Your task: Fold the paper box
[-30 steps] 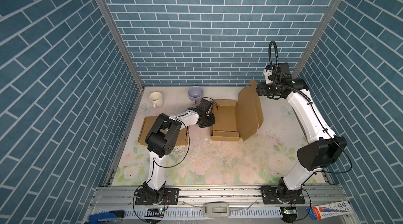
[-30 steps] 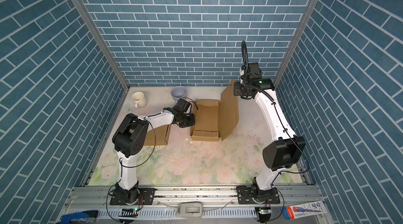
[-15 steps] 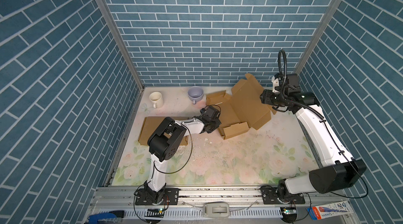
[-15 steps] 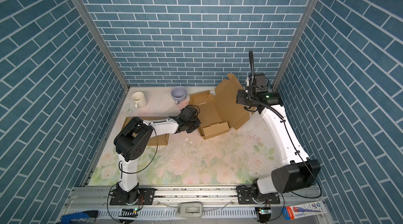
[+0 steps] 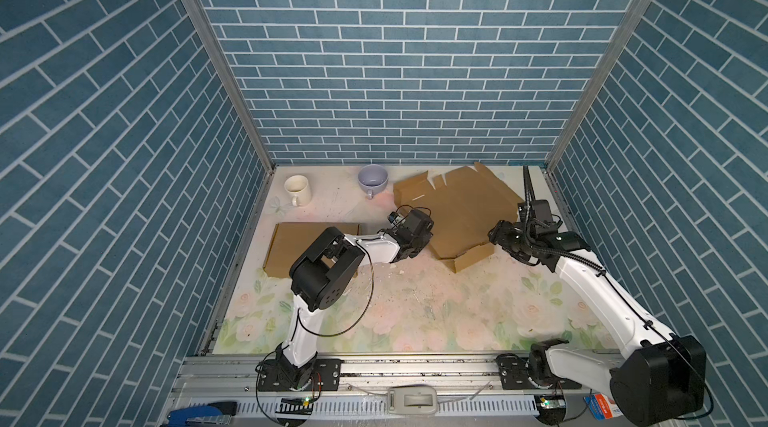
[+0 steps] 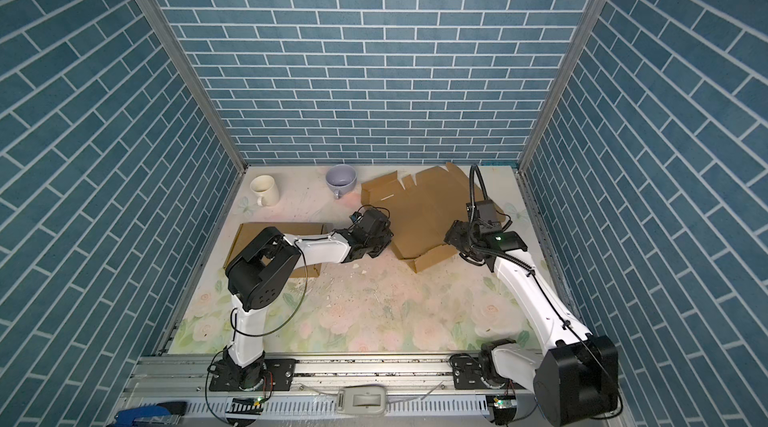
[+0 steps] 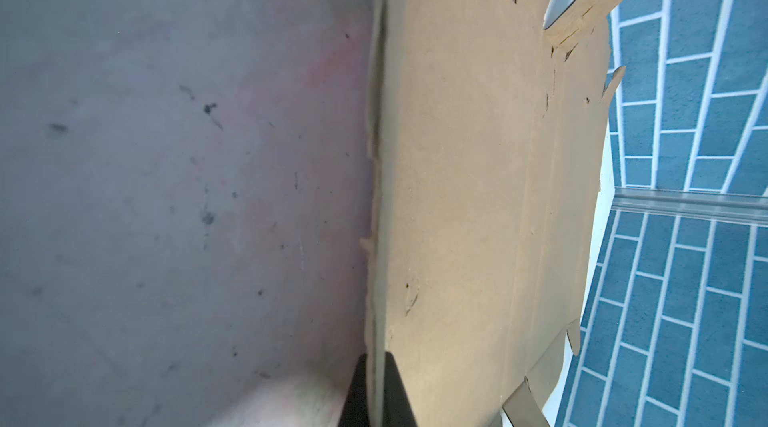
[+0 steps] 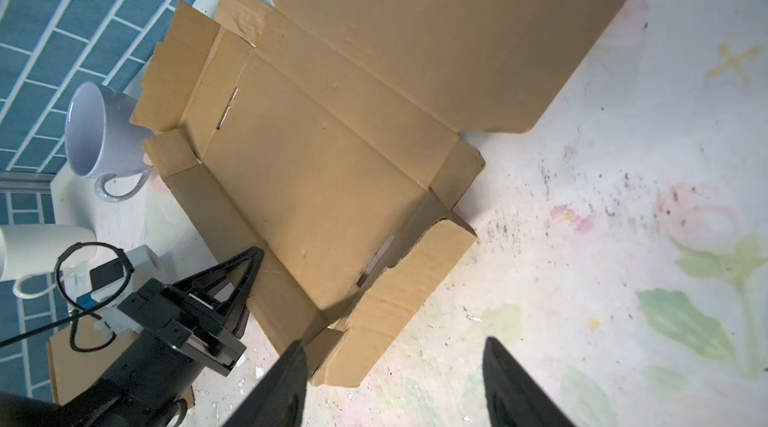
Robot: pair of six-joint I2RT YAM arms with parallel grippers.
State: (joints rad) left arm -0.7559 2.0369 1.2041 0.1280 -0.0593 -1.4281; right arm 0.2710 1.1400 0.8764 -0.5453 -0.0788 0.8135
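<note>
The paper box (image 5: pixel 457 204) (image 6: pixel 424 213) is brown cardboard, spread open almost flat at the back right of the table, with its lid toward the back wall. One short front wall (image 5: pixel 473 256) stands folded up. My left gripper (image 5: pixel 419 234) (image 7: pixel 376 387) is shut on the box's left edge (image 7: pixel 478 175), one finger on each face of the sheet. My right gripper (image 5: pixel 498 234) (image 8: pixel 392 346) is open well above the table near the box's front right corner (image 8: pixel 332 146). One finger overlaps the front wall's end and nothing is held.
A flat piece of cardboard (image 5: pixel 291 246) lies at the left under my left arm. A cream mug (image 5: pixel 297 189) and a lavender cup (image 5: pixel 372 177) stand at the back, the cup close to the box's back left flap. Brick walls enclose three sides.
The lid that my right gripper held upright has dropped back flat, and the box has turned and slid right. My right gripper let go, opened wider and came down toward the front corner.
</note>
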